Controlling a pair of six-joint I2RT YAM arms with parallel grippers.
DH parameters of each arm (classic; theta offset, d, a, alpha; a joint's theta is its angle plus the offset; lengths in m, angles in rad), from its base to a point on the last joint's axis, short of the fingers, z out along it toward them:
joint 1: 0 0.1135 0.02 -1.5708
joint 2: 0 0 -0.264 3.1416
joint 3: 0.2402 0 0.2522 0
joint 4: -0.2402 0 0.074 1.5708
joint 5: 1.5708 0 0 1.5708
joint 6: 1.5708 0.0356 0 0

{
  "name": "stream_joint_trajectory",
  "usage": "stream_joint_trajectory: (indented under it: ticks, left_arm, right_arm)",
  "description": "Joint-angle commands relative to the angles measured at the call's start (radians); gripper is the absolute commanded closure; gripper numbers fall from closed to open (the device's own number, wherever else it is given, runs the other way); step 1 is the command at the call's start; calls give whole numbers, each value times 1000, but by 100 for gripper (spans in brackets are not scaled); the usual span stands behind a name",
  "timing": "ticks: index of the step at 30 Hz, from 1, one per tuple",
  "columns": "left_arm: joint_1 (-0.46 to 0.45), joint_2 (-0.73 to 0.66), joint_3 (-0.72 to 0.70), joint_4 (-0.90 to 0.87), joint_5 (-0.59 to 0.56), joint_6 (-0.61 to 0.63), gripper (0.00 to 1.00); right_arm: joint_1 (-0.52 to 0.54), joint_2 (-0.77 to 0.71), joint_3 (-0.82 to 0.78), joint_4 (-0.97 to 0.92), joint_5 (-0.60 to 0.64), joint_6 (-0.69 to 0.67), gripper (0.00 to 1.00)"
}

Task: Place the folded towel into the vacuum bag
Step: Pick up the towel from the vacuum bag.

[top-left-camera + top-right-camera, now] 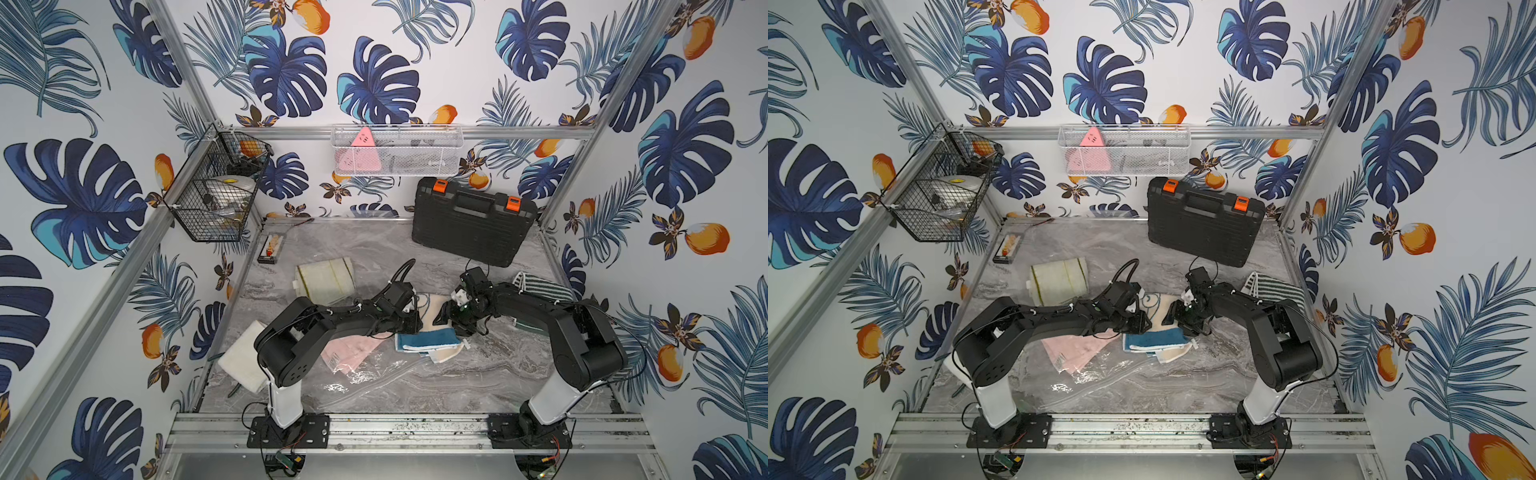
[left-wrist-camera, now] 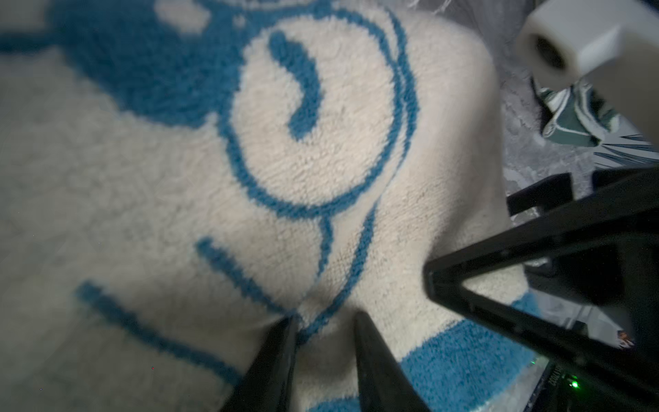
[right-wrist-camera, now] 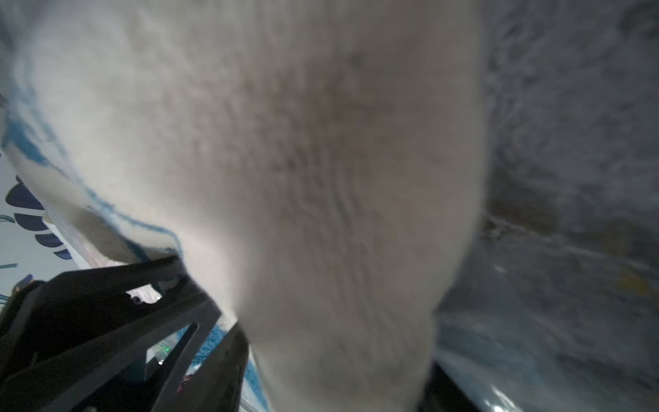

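The folded towel (image 1: pixel 430 343) (image 1: pixel 1156 343), cream with blue bands and blue line drawing, lies at mid-table, its far part lifted between my two grippers. My left gripper (image 1: pixel 409 320) (image 2: pixel 326 331) is part open over a small ridge of the towel (image 2: pixel 313 142). My right gripper (image 1: pixel 446 320) (image 3: pixel 333 378) faces it from the other side, its jaws set wide and closing on a thick bundle of the towel (image 3: pixel 321 178). The vacuum bag (image 1: pixel 374 374) (image 1: pixel 1100 374), clear and crinkly, lies flat in front of the towel with a pink towel (image 1: pixel 349 353) inside.
A black tool case (image 1: pixel 473 220) leans at the back right. A rolled cream towel (image 1: pixel 324 280) lies behind my left arm, a striped green cloth (image 1: pixel 540 286) by the right wall, and a white folded towel (image 1: pixel 241 361) at the left edge. Wire baskets hang on the walls.
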Motion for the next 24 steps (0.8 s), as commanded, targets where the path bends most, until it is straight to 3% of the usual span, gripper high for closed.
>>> stream_joint_trajectory:
  ticks: [1, 5, 9, 15, 20, 24]
  left_arm:
    - [-1, 40, -29, 28, 32, -29, 66]
    - [-16, 35, -53, 75, 54, -39, 66]
    - [-15, 35, -69, 94, 59, -38, 66]
    - [11, -71, -114, 70, 78, -55, 67]
    - [54, -206, -117, -158, 3, 48, 67]
    - [74, -188, -165, -134, -19, 71, 69]
  right_arm:
    - [23, -8, -5, 148, -47, 56, 49]
    - [130, -36, 107, 33, 41, 42, 78]
    - [269, 14, 174, -66, 212, 79, 83]
    - [255, 137, 122, -82, 310, 101, 92]
    - [245, 120, 148, -200, 468, -4, 94]
    - [272, 82, 212, -301, 587, -136, 94]
